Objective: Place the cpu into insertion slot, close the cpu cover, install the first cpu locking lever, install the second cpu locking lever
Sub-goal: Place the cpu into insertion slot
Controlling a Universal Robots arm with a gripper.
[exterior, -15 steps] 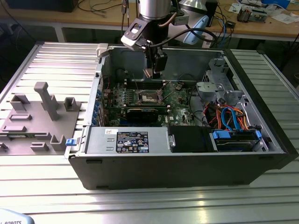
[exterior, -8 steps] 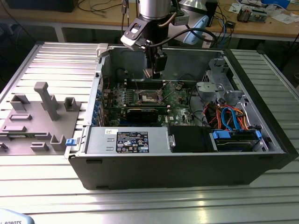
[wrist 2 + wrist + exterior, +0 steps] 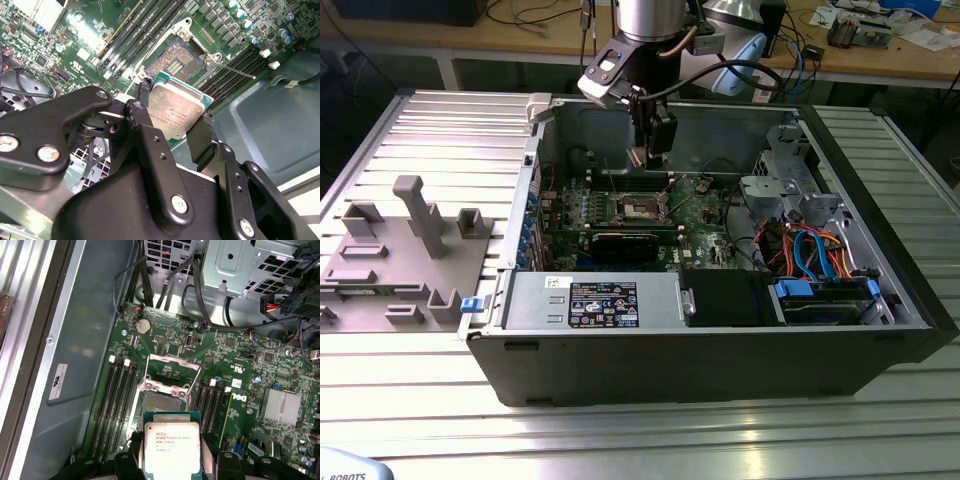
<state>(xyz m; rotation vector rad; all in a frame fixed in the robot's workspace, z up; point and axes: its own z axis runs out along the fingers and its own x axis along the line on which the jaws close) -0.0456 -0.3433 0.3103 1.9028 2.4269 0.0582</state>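
Note:
My gripper (image 3: pixel 174 111) is shut on the cpu (image 3: pixel 176 100), a flat silver-topped chip with a green edge, held by two opposite sides between the black fingers (image 3: pixel 143 112). In the exterior view the gripper (image 3: pixel 646 155) hangs inside the open computer case, above the motherboard. The insertion slot (image 3: pixel 159 403) lies bare just beyond the cpu (image 3: pixel 172 447) in the first wrist view, a gap apart from the chip. The cpu cover (image 3: pixel 172 371) is swung up and open at the socket's far side. A thin metal lever (image 3: pixel 235 70) sticks out beside the insertion slot (image 3: pixel 176 59).
Black memory slots (image 3: pixel 116 395) flank the socket on both sides. A finned heat sink (image 3: pixel 282 406), cables (image 3: pixel 200 285) and a drive cage (image 3: pixel 782 180) stand inside the case walls (image 3: pixel 700 350). A grey fixture (image 3: pixel 405 250) lies on the table at the exterior view's left.

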